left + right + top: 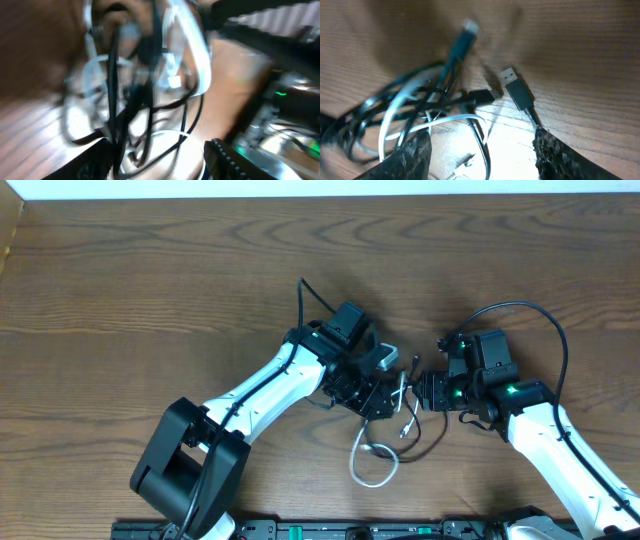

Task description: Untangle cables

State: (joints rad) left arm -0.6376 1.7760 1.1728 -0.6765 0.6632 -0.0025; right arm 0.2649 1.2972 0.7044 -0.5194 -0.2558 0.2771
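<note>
Looks barely begun: black and white cables bunched and looped in the air between left gripper, spread wide at the bunch, and right gripper, wide, empty. Needs every cord separated.

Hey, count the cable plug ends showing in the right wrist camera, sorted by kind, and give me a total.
Wide black USB plug with silver metal tip: 1
Small all-black plug: 1
Blurred dark plug with pale tip: 1
White plug: 1
Total: 4
</note>
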